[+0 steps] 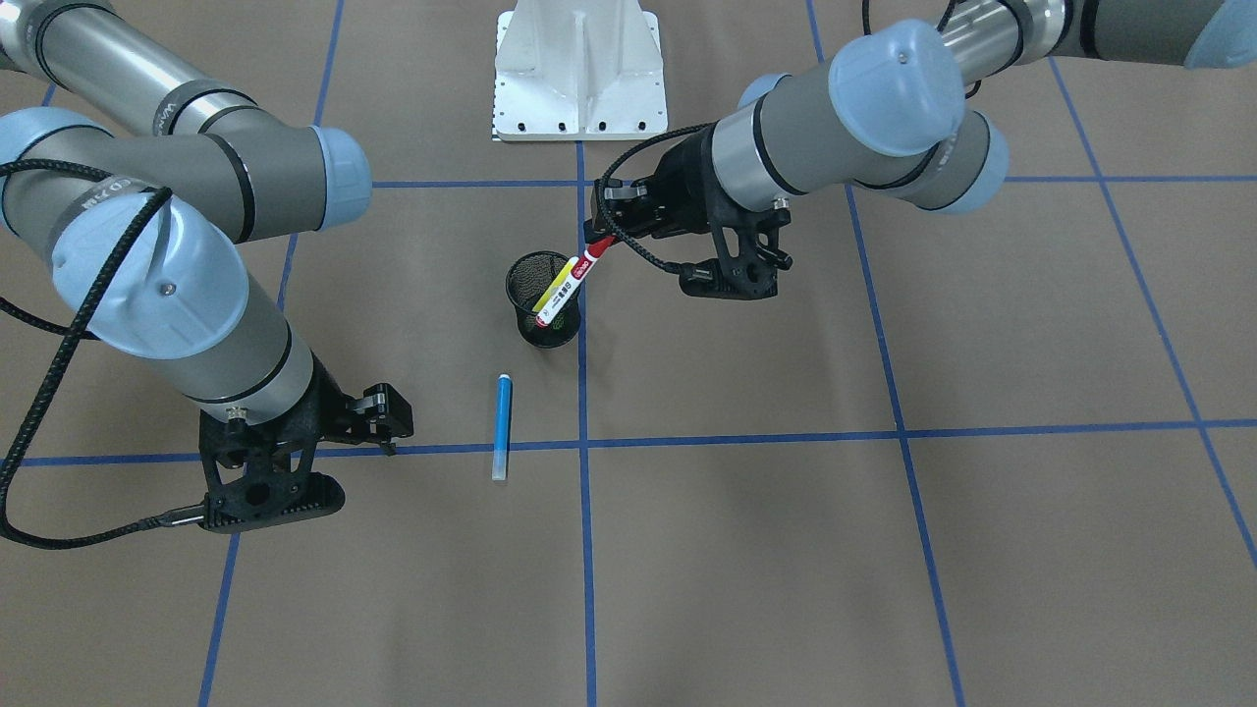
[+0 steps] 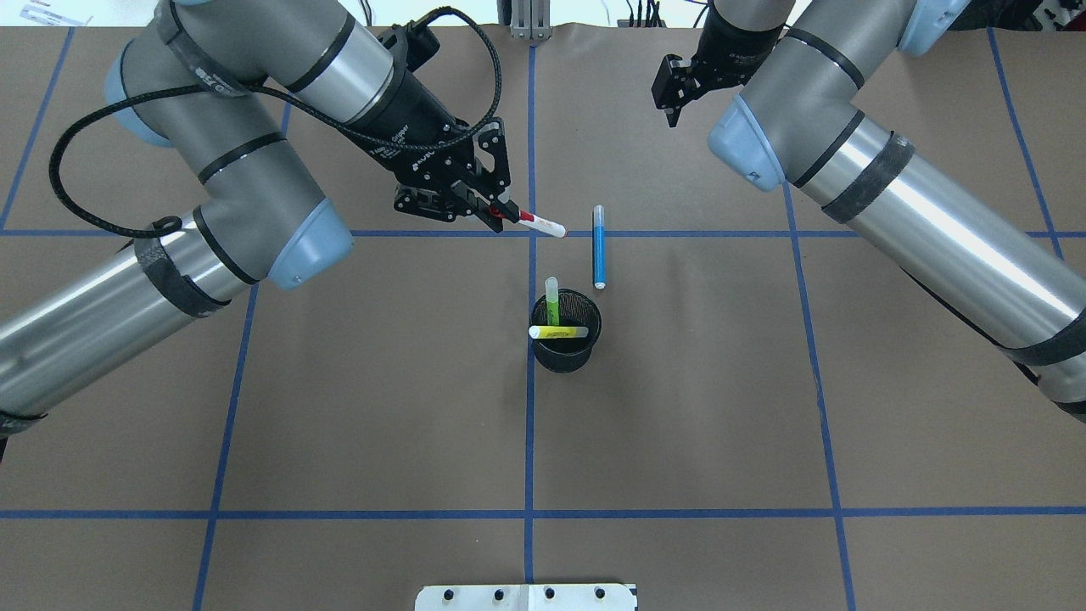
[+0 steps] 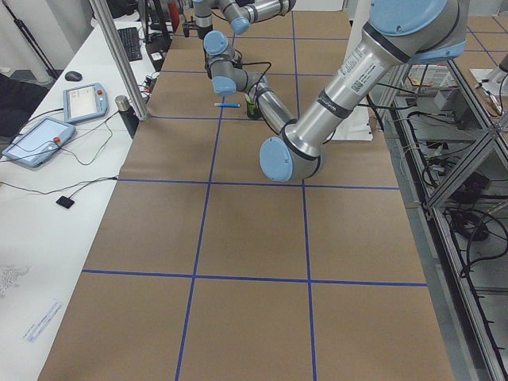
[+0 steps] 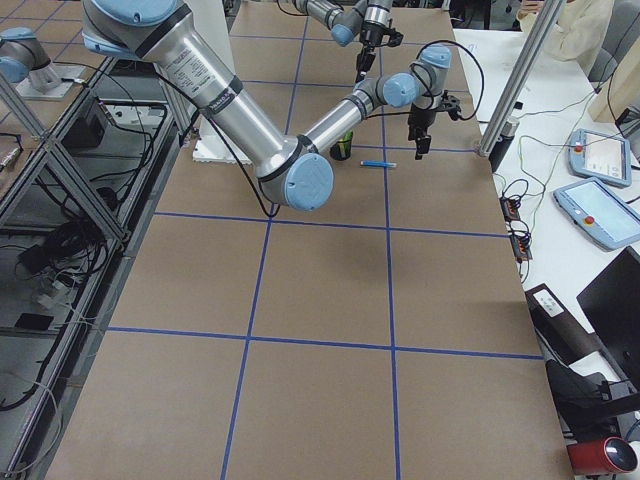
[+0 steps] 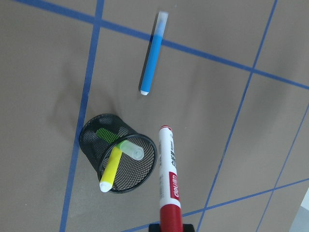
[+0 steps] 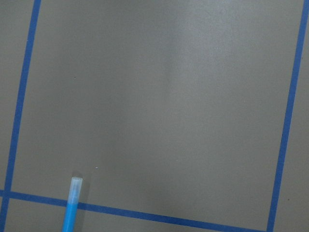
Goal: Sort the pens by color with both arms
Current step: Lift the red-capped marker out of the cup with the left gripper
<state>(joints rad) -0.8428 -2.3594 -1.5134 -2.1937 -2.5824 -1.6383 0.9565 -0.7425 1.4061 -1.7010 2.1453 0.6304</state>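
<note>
My left gripper (image 2: 501,212) is shut on the red cap end of the white-barrelled red pen (image 2: 543,225) and holds it tilted above the table beside the black mesh cup (image 2: 560,361). In the left wrist view the red pen (image 5: 169,174) hangs next to the cup's rim (image 5: 91,145). The green pen (image 2: 551,301) and the yellow pen (image 2: 558,332) stand in the cup. The blue pen (image 2: 599,246) lies flat on the table just beyond the cup; its tip shows in the right wrist view (image 6: 71,208). My right gripper (image 2: 670,93) is open and empty, well away from the blue pen.
The white pedestal base (image 2: 526,596) stands at the robot's edge of the table. Blue tape lines grid the brown table top (image 2: 679,382). A side desk with tablets (image 3: 40,139) runs along the far edge.
</note>
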